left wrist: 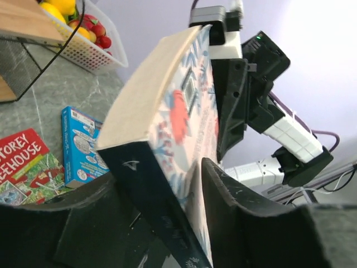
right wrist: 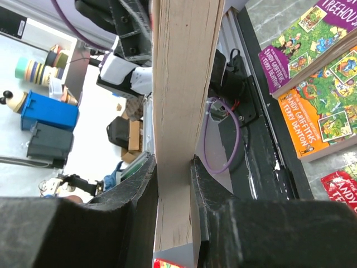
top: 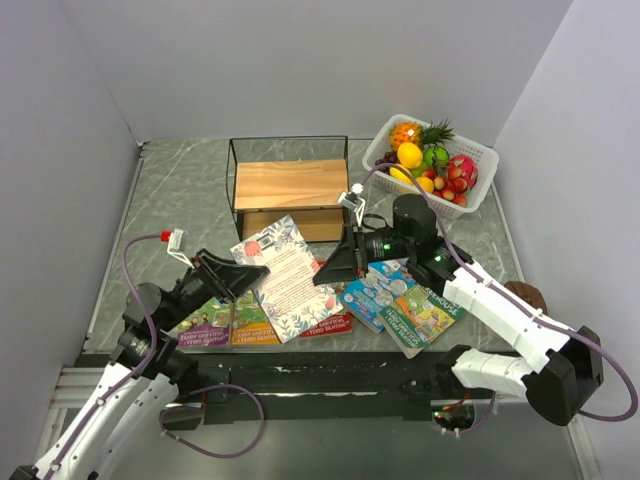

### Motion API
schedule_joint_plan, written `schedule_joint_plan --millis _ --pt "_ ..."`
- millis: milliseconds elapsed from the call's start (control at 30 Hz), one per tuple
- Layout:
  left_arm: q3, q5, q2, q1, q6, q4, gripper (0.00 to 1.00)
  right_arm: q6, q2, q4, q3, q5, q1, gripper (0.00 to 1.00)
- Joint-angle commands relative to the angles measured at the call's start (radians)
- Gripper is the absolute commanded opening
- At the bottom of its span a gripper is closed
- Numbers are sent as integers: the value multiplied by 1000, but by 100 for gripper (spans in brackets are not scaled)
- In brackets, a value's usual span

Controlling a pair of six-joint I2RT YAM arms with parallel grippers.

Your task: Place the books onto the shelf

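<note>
Fruit (top: 432,170) is piled in the white basket (top: 478,150) at the far right of the table (top: 180,200). The shelf (top: 290,185) is set beside it, at the back middle. One flower book (top: 288,280) is held up just in front of the shelf, between both hands. Its page edge is pinched tight by the right hand (right wrist: 174,167). The left hand (left wrist: 162,178) is set with a finger on each side of the spine end. Whether they press it cannot be told. Five more books (top: 250,325) are laid flat under and beside it: purple, orange, red, blue and green.
</note>
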Motion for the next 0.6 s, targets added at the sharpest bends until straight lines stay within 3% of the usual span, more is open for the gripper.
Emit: schedule_joint_plan --millis 0,67,100,200,233,267,300,333,400,567 --pt "93 62 18 -3 89 -6 44 -11 -6 71 14 -61 -15 0" --pt "105 77 30 -3 102 5 21 -22 -3 64 20 -64 -15 0" --pt "116 86 38 -1 103 8 1 -23 -2 59 23 -58 -15 0" --pt "148 96 77 -1 106 40 1 -63 -6 -2 53 -24 -19 0" --pt "168 68 106 -3 114 31 1 -94 -8 -68 81 24 -21 35" --pt "194 33 126 -3 131 13 1 -120 -12 -131 105 73 -22 52" --pt "267 -2 146 -3 179 -57 1 -149 -15 -183 130 125 -22 63" --pt "309 -79 200 -3 207 -88 1 -186 -21 -224 176 257 -22 82" --pt "443 -145 289 -3 281 -168 1 -201 -43 -323 208 401 -22 99" --pt "698 -375 468 -3 394 -213 1 -195 -106 -391 248 809 -24 99"
